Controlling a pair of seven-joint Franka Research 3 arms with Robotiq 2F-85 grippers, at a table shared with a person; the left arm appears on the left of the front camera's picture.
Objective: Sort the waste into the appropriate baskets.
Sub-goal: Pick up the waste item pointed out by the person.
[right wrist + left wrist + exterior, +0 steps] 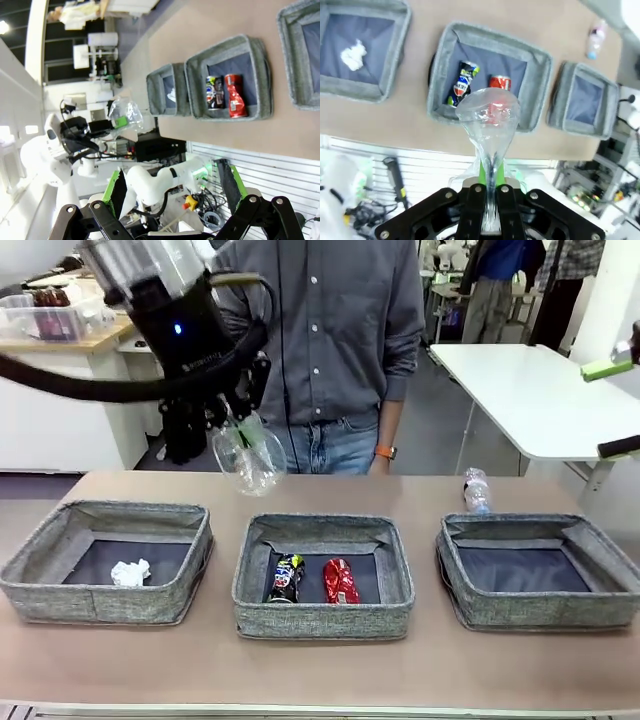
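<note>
The clear plastic cup (250, 455) hangs in the air high over the near edge of the table (320, 680), on the near side of the middle basket (320, 622). Its long axis runs steeply down. The narrow end is up in the left end effector (490, 180) and the wider end points down, leaning a little toward the table's right side. The left end effector is clamped tight on that narrow end and squashes it flat between the green pads. The wrist view looks along the cup onto the middle basket.

The right end effector (174, 187) stands wide open with nothing between its pads, off the table's near edge.

The table is a plain light brown, and three grey woven baskets sit in a row along its near half. The left basket (100, 605) holds the crumpled white paper ball (130, 572). The middle basket holds the dark blue-black can (287, 577) and the crushed red can (340, 581). They lie side by side, their long axes running from near to far. The water bottle (477, 490) is on the table just behind the far left corner of the right basket (545, 610).

A person (330, 340) in a grey shirt and jeans stands at the far edge, behind the cup. Farther back are a white table (520, 390) on the right and a wooden-topped counter (70, 340) on the left
</note>
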